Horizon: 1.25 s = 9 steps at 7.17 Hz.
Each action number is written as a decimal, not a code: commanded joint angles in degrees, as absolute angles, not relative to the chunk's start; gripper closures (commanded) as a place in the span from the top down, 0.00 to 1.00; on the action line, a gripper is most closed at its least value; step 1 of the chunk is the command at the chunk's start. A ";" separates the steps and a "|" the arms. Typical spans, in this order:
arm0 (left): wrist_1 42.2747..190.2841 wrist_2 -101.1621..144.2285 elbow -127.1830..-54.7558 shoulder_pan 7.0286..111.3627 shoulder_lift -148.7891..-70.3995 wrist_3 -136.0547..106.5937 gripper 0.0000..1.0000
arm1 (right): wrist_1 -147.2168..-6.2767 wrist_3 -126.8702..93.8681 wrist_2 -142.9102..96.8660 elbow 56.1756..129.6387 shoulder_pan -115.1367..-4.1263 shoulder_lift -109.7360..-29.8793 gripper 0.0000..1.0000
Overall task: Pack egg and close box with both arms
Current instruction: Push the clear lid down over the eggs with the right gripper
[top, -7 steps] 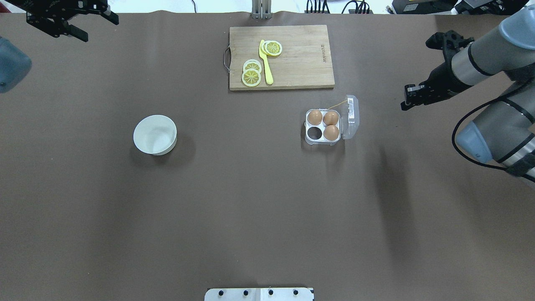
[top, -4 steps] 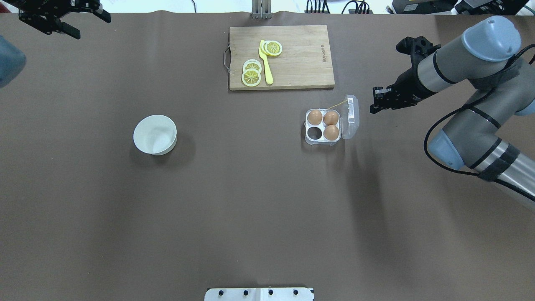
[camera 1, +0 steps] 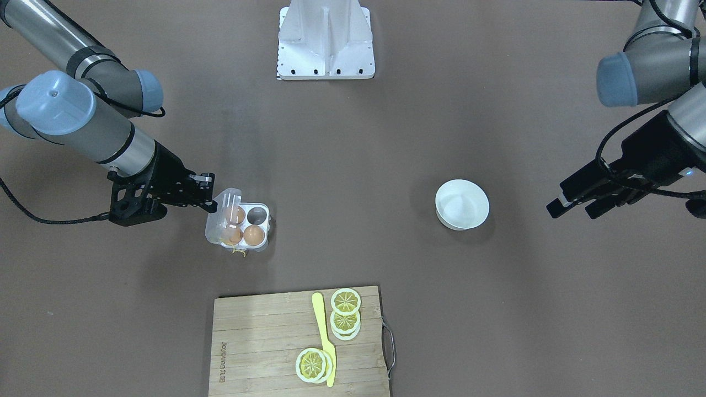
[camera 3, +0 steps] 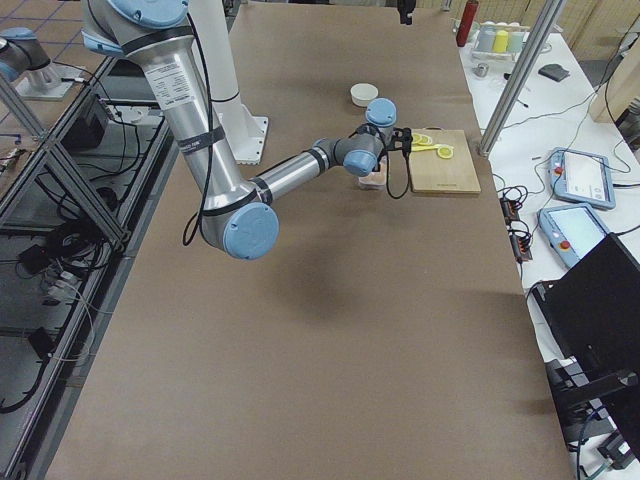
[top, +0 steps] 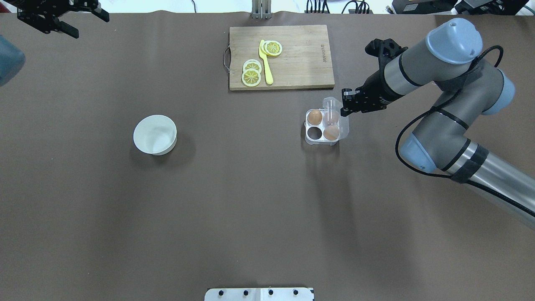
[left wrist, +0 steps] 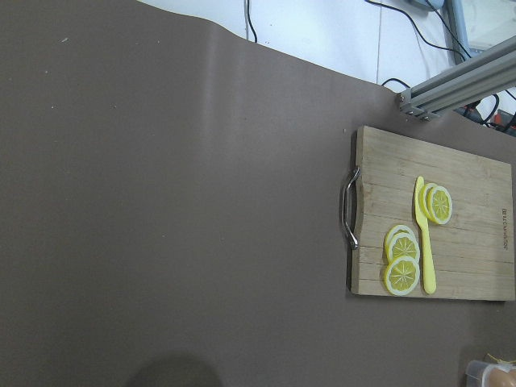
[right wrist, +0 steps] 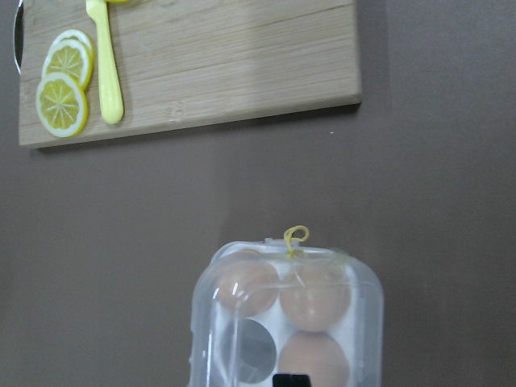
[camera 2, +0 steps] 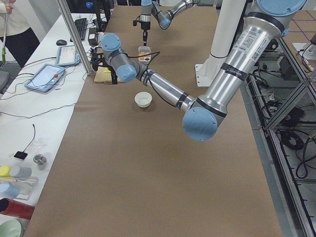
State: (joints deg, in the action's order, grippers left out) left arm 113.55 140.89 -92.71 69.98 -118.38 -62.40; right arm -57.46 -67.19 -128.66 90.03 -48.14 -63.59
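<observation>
The clear box [top: 314, 133] sits right of centre with three tan eggs in its cups: one uncovered [top: 314, 117], two under the lid. The near-left cup holds nothing. The hinged lid [top: 335, 113] stands tilted, half folded over the right cups. My right gripper [top: 345, 103] is shut and its tip touches the lid's outer side; it also shows in the front view [camera 1: 209, 193]. The right wrist view looks down through the lid [right wrist: 286, 314]. My left gripper [top: 87, 25] is open and empty at the far left corner, far from the box.
A white bowl [top: 154, 134] with nothing visible inside stands left of centre. A wooden cutting board [top: 301, 54] with lemon slices [top: 251, 73] and a yellow knife [top: 266, 62] lies behind the box. A white stand [camera 1: 325, 38] is at the near edge.
My right arm has swung left to the box, and the lid has gone from standing open to tilted over the right cups. My left gripper drew slightly further into the corner.
</observation>
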 commanded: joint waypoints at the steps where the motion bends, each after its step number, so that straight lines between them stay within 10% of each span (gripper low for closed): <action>1: 113.55 140.89 -92.46 70.48 -118.48 -62.40 0.97 | -57.31 -70.30 -125.27 86.85 -44.84 -59.17 0.00; 4: 113.64 140.89 -92.11 70.75 -118.65 -62.40 0.97 | -57.48 -74.86 -124.72 85.52 -43.95 -54.33 0.00; 5: 113.82 140.89 -92.20 70.75 -118.65 -62.40 0.97 | -57.31 -76.54 -124.89 86.04 -43.95 -53.27 0.30; 6: 113.91 140.89 -92.20 70.75 -118.57 -62.40 0.97 | -57.74 -78.21 -125.07 88.57 -43.95 -52.57 0.99; 9: 114.17 140.36 -93.77 74.24 -116.73 -60.75 0.97 | -73.15 -75.01 -125.24 103.67 -52.77 -56.58 1.00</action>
State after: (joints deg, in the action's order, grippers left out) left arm 114.08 140.58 -93.06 72.18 -117.94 -62.01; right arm -65.81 -77.78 -125.00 97.91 -47.77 -54.53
